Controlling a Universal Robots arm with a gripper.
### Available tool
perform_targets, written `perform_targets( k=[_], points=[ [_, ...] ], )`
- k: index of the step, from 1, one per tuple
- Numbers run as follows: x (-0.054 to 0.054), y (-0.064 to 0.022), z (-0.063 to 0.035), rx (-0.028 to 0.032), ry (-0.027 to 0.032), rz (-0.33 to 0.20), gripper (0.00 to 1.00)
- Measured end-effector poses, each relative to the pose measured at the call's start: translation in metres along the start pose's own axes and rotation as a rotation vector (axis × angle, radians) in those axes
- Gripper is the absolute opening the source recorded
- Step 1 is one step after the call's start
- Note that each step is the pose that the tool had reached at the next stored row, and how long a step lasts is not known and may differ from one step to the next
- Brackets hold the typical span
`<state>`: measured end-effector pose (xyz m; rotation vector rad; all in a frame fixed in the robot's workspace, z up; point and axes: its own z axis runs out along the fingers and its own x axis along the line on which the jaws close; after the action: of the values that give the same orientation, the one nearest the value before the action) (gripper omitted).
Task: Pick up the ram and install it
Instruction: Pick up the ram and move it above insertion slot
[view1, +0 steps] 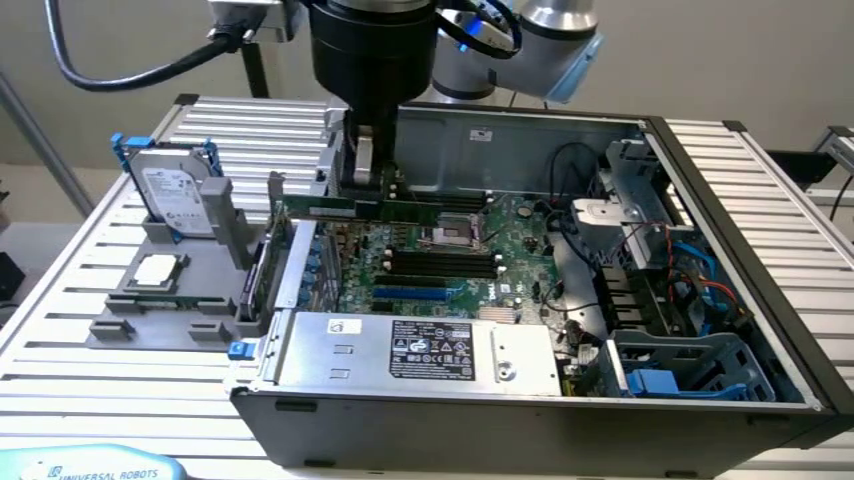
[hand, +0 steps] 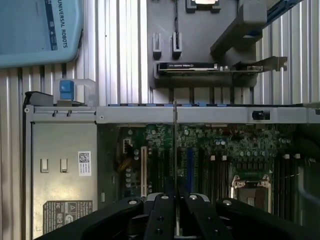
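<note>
Exterior view: we see the gripper (view1: 371, 190) clamped shut on the ram (view1: 434, 212), held above the motherboard (view1: 521, 235) (long axis left to right, parallel to the black slots (view1: 434, 264) just nearer).

Black cyl. wrist (view1: 371, 50), silver arm joint (view1: 554, 20) w/ lt-blue cap (view1: 577, 62), thick black cable (view1: 120, 75), black pincer (hand: 175, 197) w/ screws (hand: 161, 198)

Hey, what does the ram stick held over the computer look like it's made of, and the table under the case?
Ram: seems to be circuit-board laminate, judging by its thin, flat green strip with a matte face. Table: likely bare aluminium, going by the pale grey ribbed slats with a dull sheen, though painted metal is possible.
</note>
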<state>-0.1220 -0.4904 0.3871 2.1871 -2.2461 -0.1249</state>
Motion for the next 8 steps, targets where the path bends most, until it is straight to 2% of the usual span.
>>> perform_targets(
  k=[8],
  points=[
    [-0.008, -0.0371, 0.0088, -0.0009, 0.0, 0.0, 0.13]
  ],
)
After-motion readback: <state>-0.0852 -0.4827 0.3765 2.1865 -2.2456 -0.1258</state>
